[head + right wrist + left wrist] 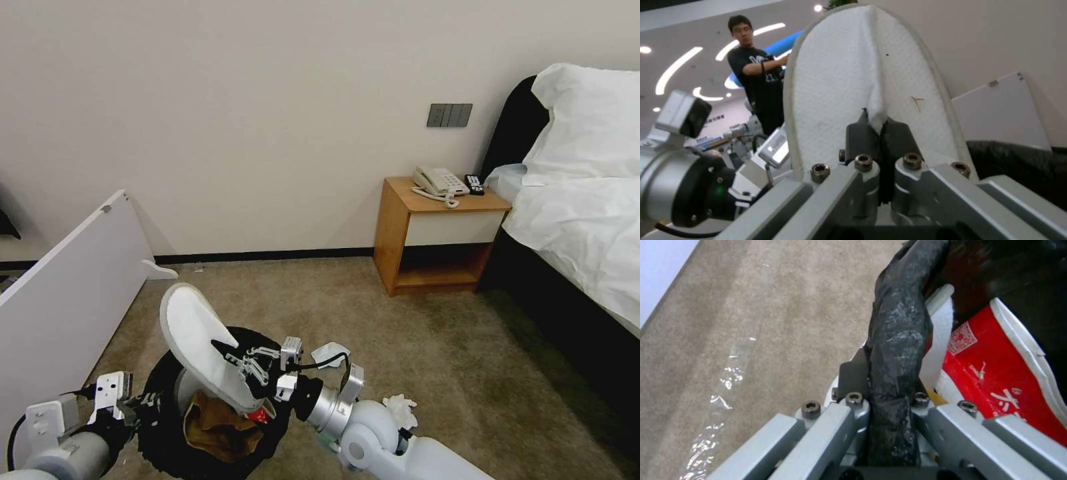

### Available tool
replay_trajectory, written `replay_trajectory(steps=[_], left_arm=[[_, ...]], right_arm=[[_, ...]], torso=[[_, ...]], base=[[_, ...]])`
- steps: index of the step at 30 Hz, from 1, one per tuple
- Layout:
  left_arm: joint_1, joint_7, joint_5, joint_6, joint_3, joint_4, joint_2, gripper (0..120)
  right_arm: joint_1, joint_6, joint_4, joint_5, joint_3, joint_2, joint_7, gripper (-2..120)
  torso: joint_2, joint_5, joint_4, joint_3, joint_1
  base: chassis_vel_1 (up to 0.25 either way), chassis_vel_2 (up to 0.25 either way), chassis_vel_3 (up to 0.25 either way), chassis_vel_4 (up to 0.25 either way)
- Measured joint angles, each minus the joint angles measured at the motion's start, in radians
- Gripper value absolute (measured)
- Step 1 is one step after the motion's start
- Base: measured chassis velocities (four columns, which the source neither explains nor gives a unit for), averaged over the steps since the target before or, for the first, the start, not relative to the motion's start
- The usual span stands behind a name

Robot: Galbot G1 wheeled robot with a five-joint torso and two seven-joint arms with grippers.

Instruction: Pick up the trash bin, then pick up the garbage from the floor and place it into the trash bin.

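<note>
Right claw (230,357) closed on white slipper (200,343), held tilted above the trash bin (160,400) at 7 o'clock. Left claw (887,380) clamped on the bin's black rim. Crumpled tissues (400,408) on the floor (433,347), 5 o'clock.

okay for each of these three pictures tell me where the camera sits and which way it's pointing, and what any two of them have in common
Head view: on the robot's head, facing forward and down at the carpet and trash bin; both arms show.
Left wrist view: on the left wrist, along the left gripper clamped on the bin's black rim.
Right wrist view: on the right wrist, along the right gripper pinching a white slipper.
Shared: the slipper and bin appear in head and right wrist views.
</note>
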Motion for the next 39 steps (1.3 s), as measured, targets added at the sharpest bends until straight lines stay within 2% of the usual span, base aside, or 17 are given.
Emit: replay_trajectory(steps=[15,32,33,34,35,36,39], left_arm=[[-0.005,-0.003,-0.020,0.000,-0.012,-0.007,0.005,3],[-0.006,-0.002,-0.026,0.000,-0.016,-0.012,0.008,3],[-0.006,-0.002,-0.026,0.000,-0.016,-0.012,0.007,3],[-0.006,-0.002,-0.026,0.000,-0.016,-0.012,0.007,3],[-0.006,-0.003,-0.026,0.000,-0.016,-0.012,0.007,3],[-0.006,-0.003,-0.026,0.000,-0.016,-0.012,0.007,3],[-0.006,-0.002,-0.026,0.000,-0.016,-0.014,0.006,3]], right_arm=[[-0.013,-0.017,-0.045,-0.031,-0.044,0.007,0.042,0],[-0.020,-0.028,-0.017,-0.059,-0.076,-0.031,0.096,1],[-0.020,-0.027,-0.014,-0.062,-0.076,-0.032,0.098,5],[-0.020,-0.027,-0.014,-0.062,-0.076,-0.032,0.098,5],[-0.017,-0.024,-0.010,-0.064,-0.076,-0.033,0.098,14],[-0.017,-0.024,-0.010,-0.064,-0.076,-0.033,0.098,14],[-0.013,-0.003,-0.008,-0.100,-0.061,-0.035,0.082,29]], torso=[[0.000,0.0000,0.0001,0.000,0.000],[0.000,0.0000,0.0000,0.000,0.000],[0.000,0.0000,0.0000,0.000,0.000],[0.000,0.0000,0.0000,0.000,0.000],[0.000,0.0000,0.0001,0.000,0.000],[0.000,0.0000,0.0001,0.000,0.000],[0.000,0.0000,0.0001,0.000,0.000]], base=[[0.000,0.000,0.000,0.000],[0.000,0.000,0.000,0.000],[0.000,0.000,0.000,0.000],[0.000,0.000,0.000,0.000],[0.000,0.000,0.000,0.000],[0.000,0.000,0.000,0.000],[0.000,0.000,0.000,0.000]])
